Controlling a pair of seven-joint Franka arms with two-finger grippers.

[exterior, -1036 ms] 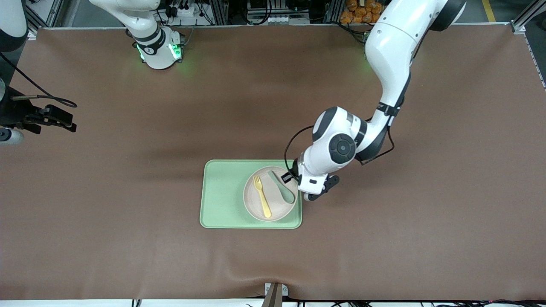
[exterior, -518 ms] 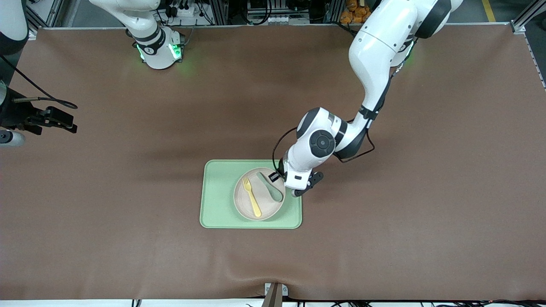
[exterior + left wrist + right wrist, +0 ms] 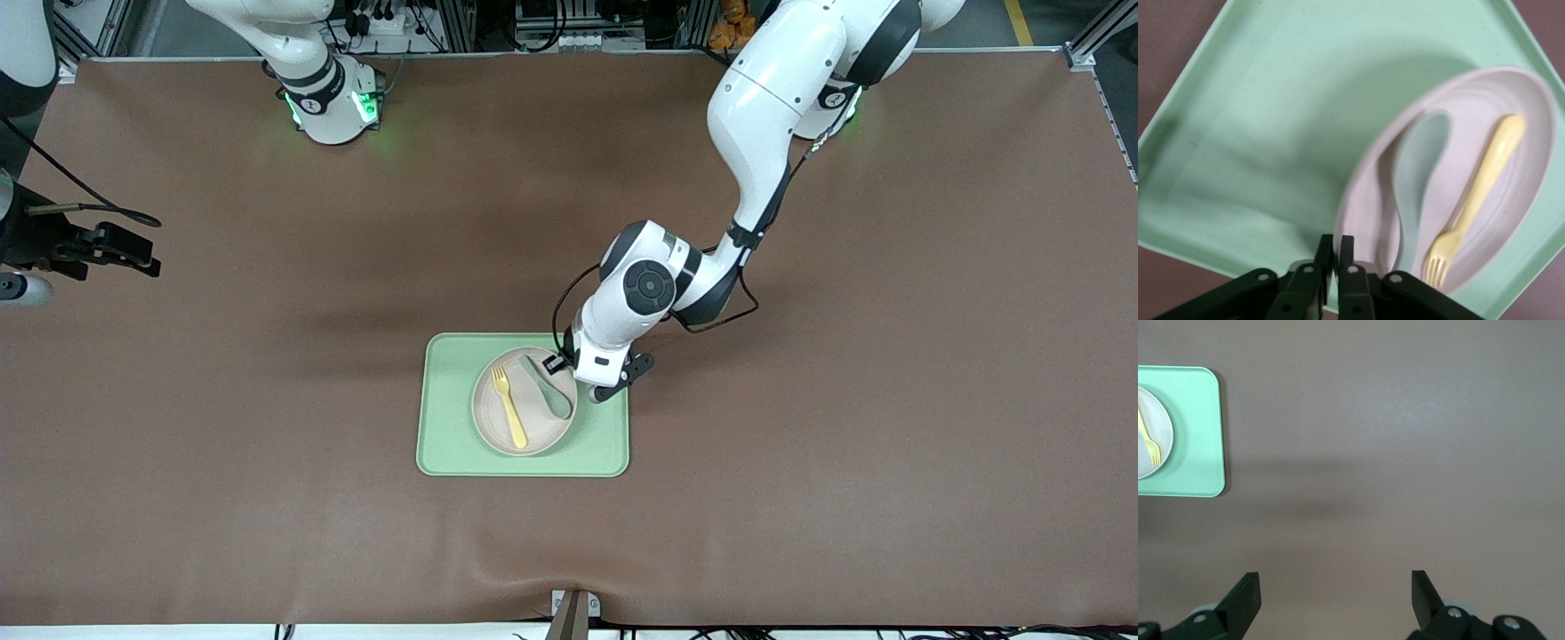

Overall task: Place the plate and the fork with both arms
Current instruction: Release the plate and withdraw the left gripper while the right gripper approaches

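While the plate has slid toward the tray's centre, fork and spoon aboard, I see left gripper pinching its 1 o'clock rim; right gripper waits, fingers spread.

No legible text, label, brand, number or sign appeared in any of the three views.
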